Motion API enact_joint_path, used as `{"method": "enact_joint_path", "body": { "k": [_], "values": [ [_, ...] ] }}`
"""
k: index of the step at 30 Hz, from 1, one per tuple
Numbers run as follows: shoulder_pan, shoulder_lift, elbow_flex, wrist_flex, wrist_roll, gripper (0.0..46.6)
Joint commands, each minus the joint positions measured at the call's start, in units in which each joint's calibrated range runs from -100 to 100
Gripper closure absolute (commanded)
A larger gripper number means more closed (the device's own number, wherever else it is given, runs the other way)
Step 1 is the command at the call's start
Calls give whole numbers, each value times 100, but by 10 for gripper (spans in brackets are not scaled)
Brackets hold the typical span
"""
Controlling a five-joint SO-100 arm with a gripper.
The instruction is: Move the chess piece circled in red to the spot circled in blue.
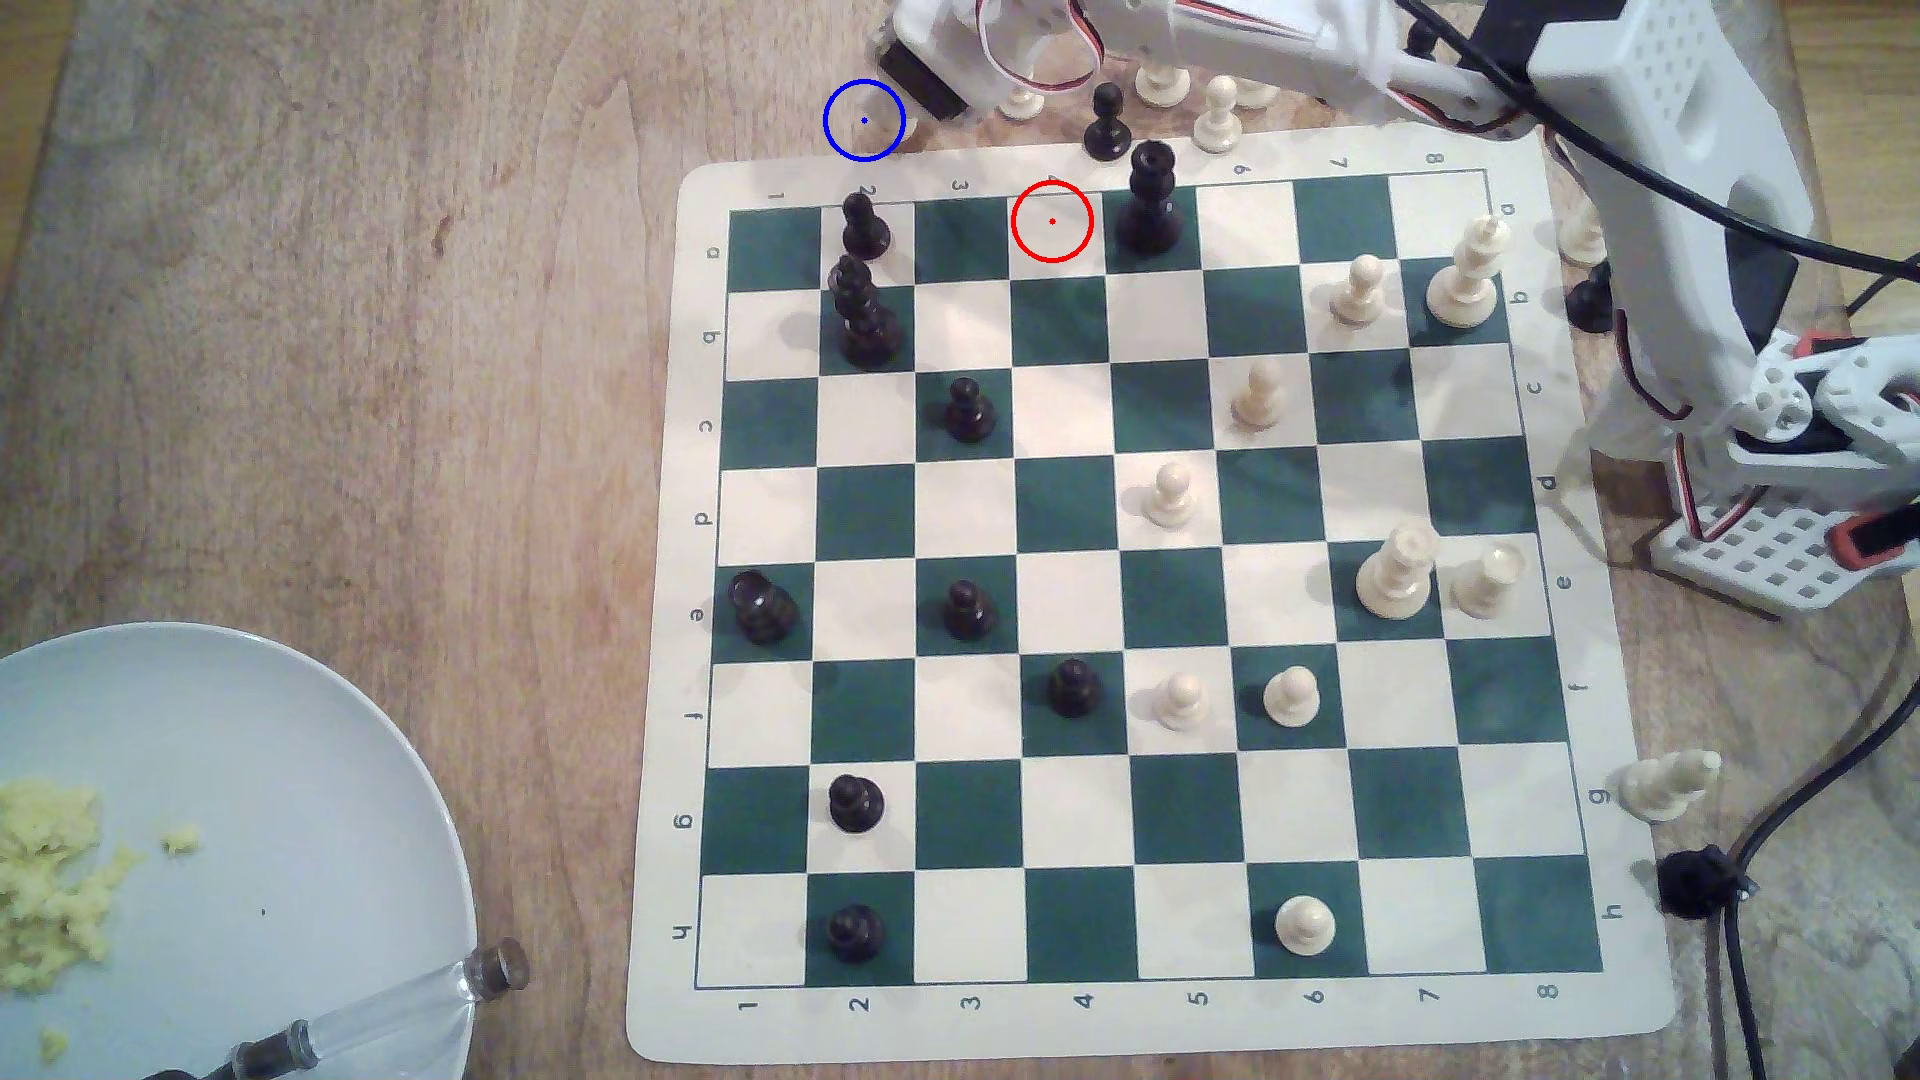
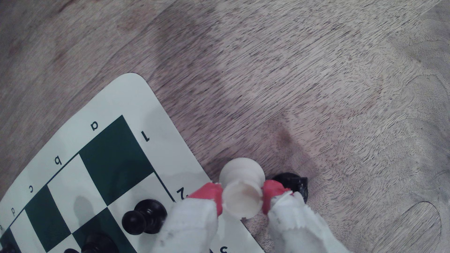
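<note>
The red-tipped, cloth-wrapped jaws of the gripper were closed around the short cream-white rook, over the bare brown wooden surface beside the green-and-white chess mat.

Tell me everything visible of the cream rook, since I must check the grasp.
The cream rook is a stubby, matte, plastic-looking piece with a wider round base and a hollow notched top. It stands between the red fingertips of the pincer, which press its crown from both sides. Its base is over bare wood just off the mat's corner; whether it touches the table is unclear.
</note>
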Motion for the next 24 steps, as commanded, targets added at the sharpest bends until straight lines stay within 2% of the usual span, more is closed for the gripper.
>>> {"method": "enact_joint_path", "body": {
  "k": [1, 17, 18, 21, 24],
  "values": [
    [18, -188, -635, -212, 20, 464],
    [-21, 75, -581, -359, 59, 463],
    [-21, 84, -581, -375, 59, 458],
    [-21, 58, -563, -408, 54, 394],
    [-21, -1, -563, -408, 54, 381]
  ]
}}
